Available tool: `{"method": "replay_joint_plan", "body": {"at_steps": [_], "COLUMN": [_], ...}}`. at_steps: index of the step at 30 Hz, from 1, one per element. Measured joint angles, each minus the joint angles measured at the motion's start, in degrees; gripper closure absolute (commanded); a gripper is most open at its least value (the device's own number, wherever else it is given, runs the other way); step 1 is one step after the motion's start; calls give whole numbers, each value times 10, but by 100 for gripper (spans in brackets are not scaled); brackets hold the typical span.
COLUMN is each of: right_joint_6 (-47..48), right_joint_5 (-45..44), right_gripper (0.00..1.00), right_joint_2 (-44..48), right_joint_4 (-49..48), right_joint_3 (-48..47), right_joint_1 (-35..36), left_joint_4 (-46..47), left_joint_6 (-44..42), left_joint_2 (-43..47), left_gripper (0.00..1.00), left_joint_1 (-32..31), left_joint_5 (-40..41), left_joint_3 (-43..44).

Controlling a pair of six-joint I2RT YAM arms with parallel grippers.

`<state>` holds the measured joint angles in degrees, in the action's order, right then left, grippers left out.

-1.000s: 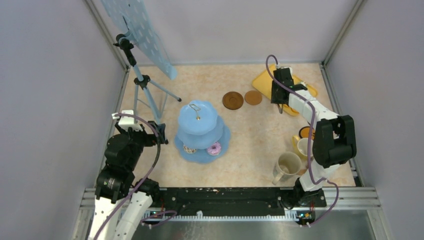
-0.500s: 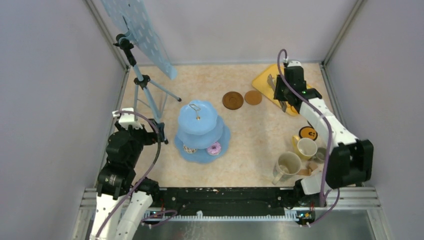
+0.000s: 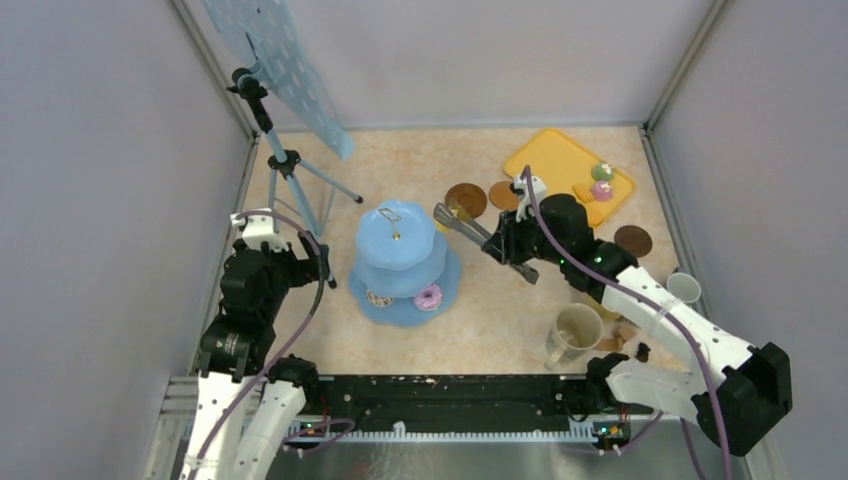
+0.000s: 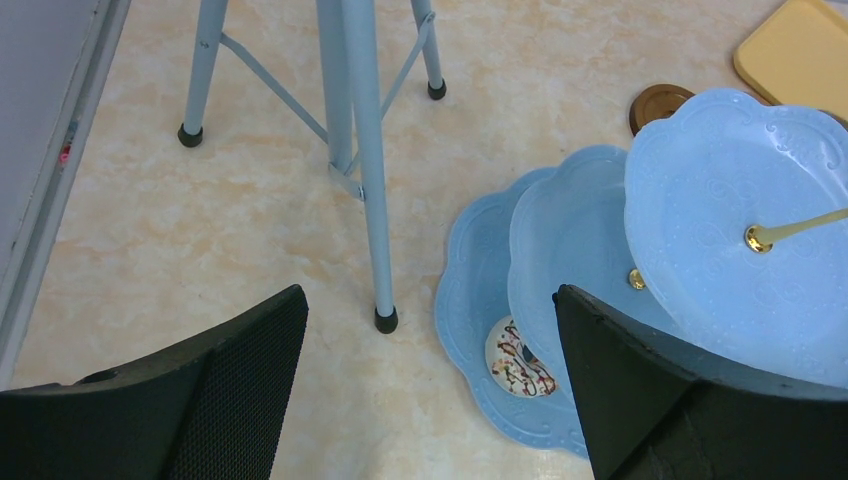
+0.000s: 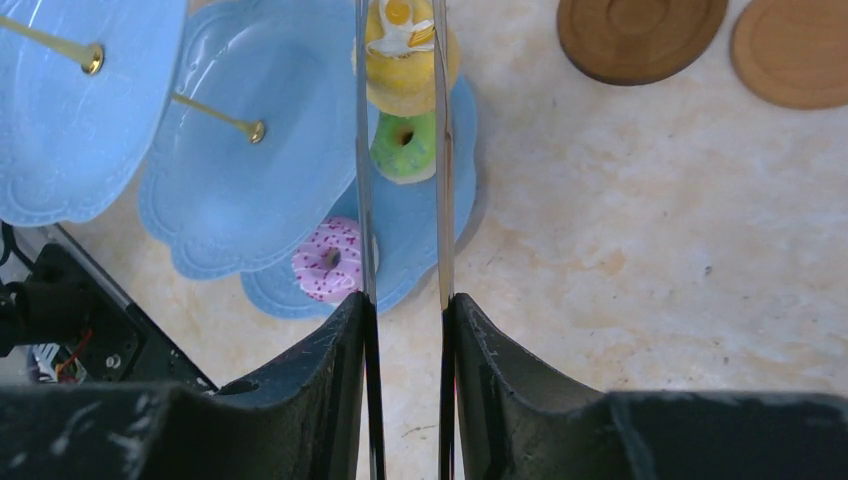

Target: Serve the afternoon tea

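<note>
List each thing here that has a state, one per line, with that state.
Right gripper, shut on tongs.
Tongs, pinching a yellow treat.
Left gripper, open, empty.
Beige mug, upright.
White mug, upright.
Pink donut, lying on the stand's bottom tier.
Tray, holding two cupcakes.

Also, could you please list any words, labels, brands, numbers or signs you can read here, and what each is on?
None can be read. The blue tiered stand, the yellow tray, the beige mug, the metal tongs and the brown coasters show no lettering; the dotted blue panel carries only a pattern.
</note>
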<state>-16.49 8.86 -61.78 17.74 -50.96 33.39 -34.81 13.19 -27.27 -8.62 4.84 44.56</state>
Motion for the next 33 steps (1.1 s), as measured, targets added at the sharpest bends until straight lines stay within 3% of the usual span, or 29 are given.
{"method": "replay_joint_plan", "body": {"at_steps": [5,19,33], "right_joint_6": [-18,-29,-28], "right_joint_5": [21,37,34], "right_gripper": [72,70,50], "right_joint_2": [18,20,-25], "right_joint_4": [-30,-75,-92], "right_joint_3": [45,48,48], "right_joint_1": [23,66,78], "left_joint_4": [-1,-2,-1], "left_joint_6": [2,2,1], "left_joint_2": [-15,-28,-33], "left_gripper": [1,1,1], "left_joint_1": [1,12,15], "left_joint_5": [-8,-15,-23], "left_joint_3": [0,4,4]}}
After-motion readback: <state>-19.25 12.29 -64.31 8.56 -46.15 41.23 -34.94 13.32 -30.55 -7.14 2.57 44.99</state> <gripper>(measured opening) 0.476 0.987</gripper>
